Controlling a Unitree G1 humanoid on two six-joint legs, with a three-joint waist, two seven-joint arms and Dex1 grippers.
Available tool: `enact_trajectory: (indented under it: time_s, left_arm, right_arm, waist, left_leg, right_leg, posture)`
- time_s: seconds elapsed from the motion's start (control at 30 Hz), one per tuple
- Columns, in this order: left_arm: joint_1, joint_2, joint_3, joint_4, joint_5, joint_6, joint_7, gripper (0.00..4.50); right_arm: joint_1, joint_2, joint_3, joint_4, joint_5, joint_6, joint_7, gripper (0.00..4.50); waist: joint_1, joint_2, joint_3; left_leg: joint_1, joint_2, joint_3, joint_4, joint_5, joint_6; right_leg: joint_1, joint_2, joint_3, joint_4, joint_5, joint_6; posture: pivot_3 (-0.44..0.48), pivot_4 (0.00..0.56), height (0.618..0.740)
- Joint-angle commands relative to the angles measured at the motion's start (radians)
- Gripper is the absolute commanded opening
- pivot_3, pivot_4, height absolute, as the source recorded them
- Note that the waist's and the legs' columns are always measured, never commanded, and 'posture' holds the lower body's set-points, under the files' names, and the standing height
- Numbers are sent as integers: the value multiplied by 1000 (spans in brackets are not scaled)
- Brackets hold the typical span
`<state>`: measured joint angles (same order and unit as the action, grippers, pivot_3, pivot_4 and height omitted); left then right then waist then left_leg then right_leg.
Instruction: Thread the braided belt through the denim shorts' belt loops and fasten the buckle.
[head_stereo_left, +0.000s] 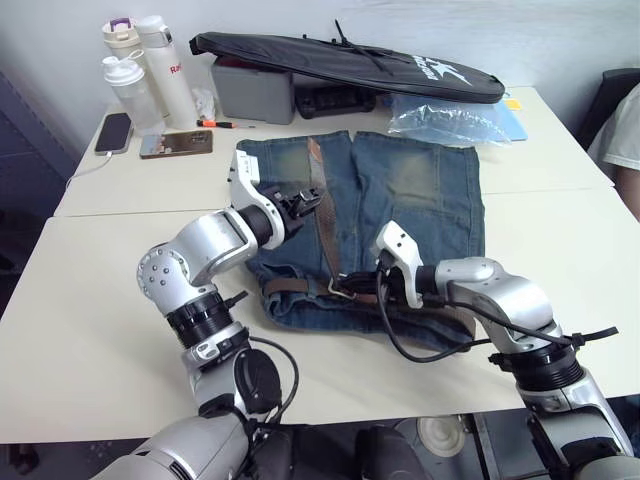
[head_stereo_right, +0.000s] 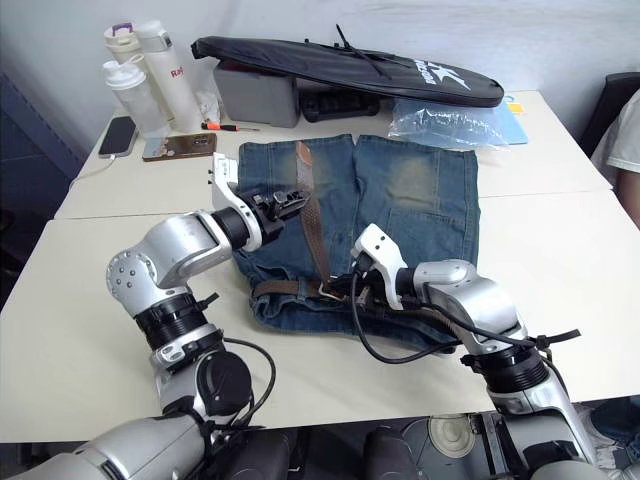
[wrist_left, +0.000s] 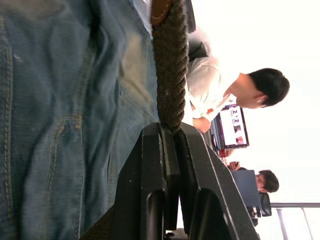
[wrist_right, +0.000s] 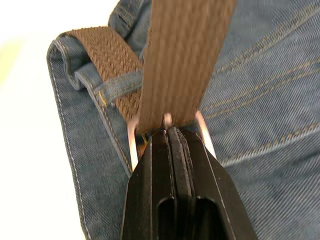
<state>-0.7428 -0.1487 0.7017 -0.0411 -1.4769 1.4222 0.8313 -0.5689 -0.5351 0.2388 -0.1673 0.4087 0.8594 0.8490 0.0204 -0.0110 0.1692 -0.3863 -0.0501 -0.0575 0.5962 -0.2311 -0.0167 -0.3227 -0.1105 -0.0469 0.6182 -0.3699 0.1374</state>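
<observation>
- On the cream table (head_stereo_left: 90, 330) in front of you, the denim shorts (head_stereo_left: 420, 200) lie flat, faded blue with yellowish worn patches on both legs and the waistband toward you.
- The braided belt (head_stereo_left: 322, 225) runs as a dark-brown woven strap from its reddish leather tip far up on the shorts, down to the waistband, then turns along it.
- Your left gripper (head_stereo_left: 305, 203) is over the left leg of the shorts; in the left wrist view its black jaws are pressed together on the rope-like braid of the belt, with the leather tip just beyond.
- Your right gripper (head_stereo_left: 362, 283) is at the waistband near the middle. In the right wrist view its jaws are closed at the buckle (wrist_right: 165, 122), a thin silver frame, though you cannot tell whether they pinch the metal or the strap passing through it.
- That same view gives you what the head views do not: the strap slipping under one of the belt loops (wrist_right: 120, 85), a narrow denim strip with tan stitching.
- The left wrist view also catches two seated people and a lit screen past the table edge.
- At the far end lie a long black bag (head_stereo_left: 350, 62), a grey box (head_stereo_left: 252, 92), three bottles (head_stereo_left: 145, 70), a phone (head_stereo_left: 113, 132) and a crinkled clear plastic bag (head_stereo_left: 450, 120).
</observation>
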Motion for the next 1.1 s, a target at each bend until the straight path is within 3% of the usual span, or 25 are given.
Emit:
enact_trajectory:
  time_s: [0.03,0.37,0.8,1.0,1.1]
  left_arm:
    - [71,-17,-96,-20,-123,-100,53,0]
    - [149,178,-306,-21,-313,-306,92,0]
    - [218,398,-441,-25,-399,-420,36,0]
    - [239,463,-479,-38,-413,-455,16,0]
    - [242,488,-496,-38,-414,-463,2,0]
  right_arm:
    - [-33,13,-6,-7,10,-8,15,84]
    - [-28,15,7,27,-7,-15,27,84]
    - [-67,21,-118,6,100,63,27,84]
    - [-42,-26,-11,20,22,28,53,84]
    - [-39,1,7,31,20,27,47,84]
  waist:
    - [4,-4,3]
    - [3,-3,3]
    - [4,-2,3]
    - [4,-1,4]
    - [4,0,4]
  left_leg:
    - [-1,1,0,0,0,0]
    - [-2,4,0,2,0,1]
    - [-2,6,0,0,-1,1]
    - [-2,6,0,0,-1,1]
    - [-2,6,0,0,-1,1]
  right_leg:
    - [-1,1,0,0,0,0]
    - [0,3,0,-4,3,-5]
    - [0,6,1,-6,3,-7]
    - [-1,6,1,-7,3,-7]
    - [-1,6,1,-7,3,-7]
  posture:
    - [0,150,740]
    - [0,150,740]
    - [0,150,740]
    - [0,150,740]
    - [0,150,740]
